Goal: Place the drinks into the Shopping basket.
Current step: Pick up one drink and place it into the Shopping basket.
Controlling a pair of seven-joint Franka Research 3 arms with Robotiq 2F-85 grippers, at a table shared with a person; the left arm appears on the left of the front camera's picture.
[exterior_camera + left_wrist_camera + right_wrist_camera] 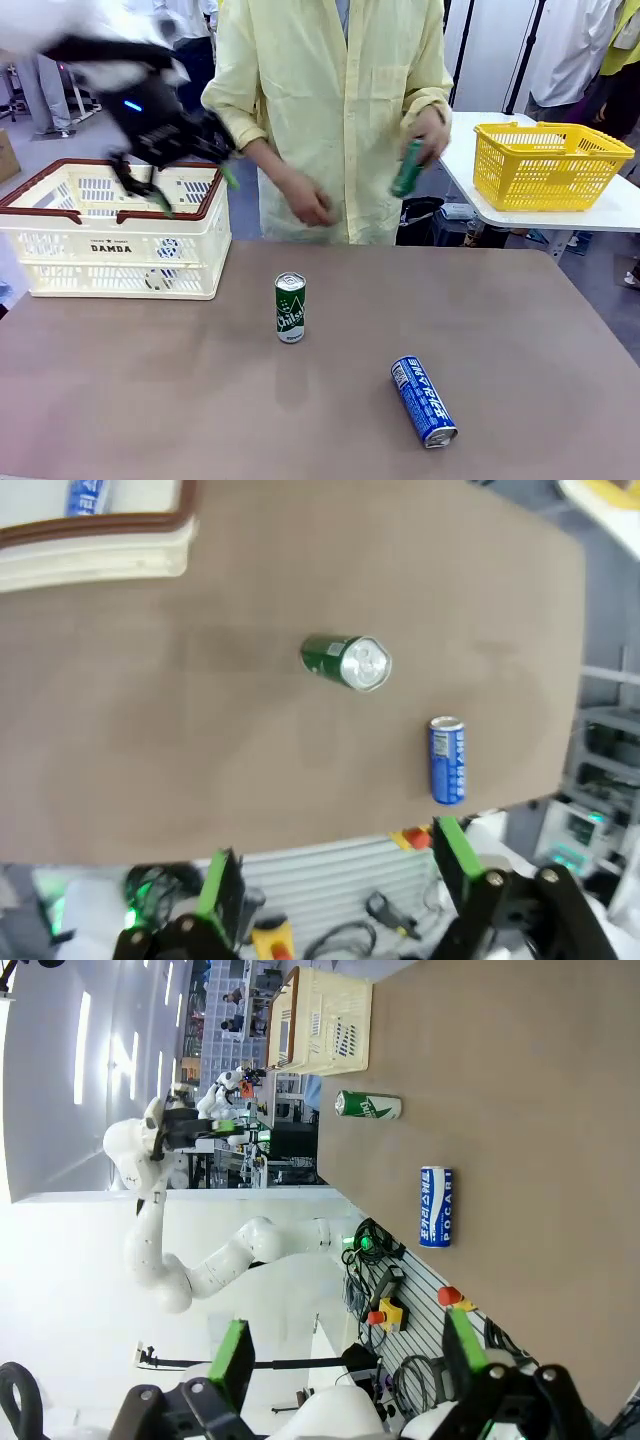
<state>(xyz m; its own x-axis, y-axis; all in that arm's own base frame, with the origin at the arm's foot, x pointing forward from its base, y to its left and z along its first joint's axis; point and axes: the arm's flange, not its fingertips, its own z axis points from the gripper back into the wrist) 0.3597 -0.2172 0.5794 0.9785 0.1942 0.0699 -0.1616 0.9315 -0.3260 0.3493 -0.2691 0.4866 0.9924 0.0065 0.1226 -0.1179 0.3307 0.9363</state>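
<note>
- Our left claw (195, 188) hangs released above the Shopping basket (60, 270); the right claw (345, 1350) is released too.
- Green can (290, 308) stands right of the basket; blue can (424, 401) lies farther right.
- We judge them stiff, slippery, lightish: pinch mid-body.

Green can (368, 1105) near blue can (436, 1207)

The table (150, 400) is dull brown, the green can (290, 308) carries white script under a silver top, the blue can (424, 401) white lettering, the Shopping basket (50, 262) is cream-white with a dark brown rim, the mesh basket (545, 165) yellow, and the person's coat (330, 110) pale yellow.
</note>
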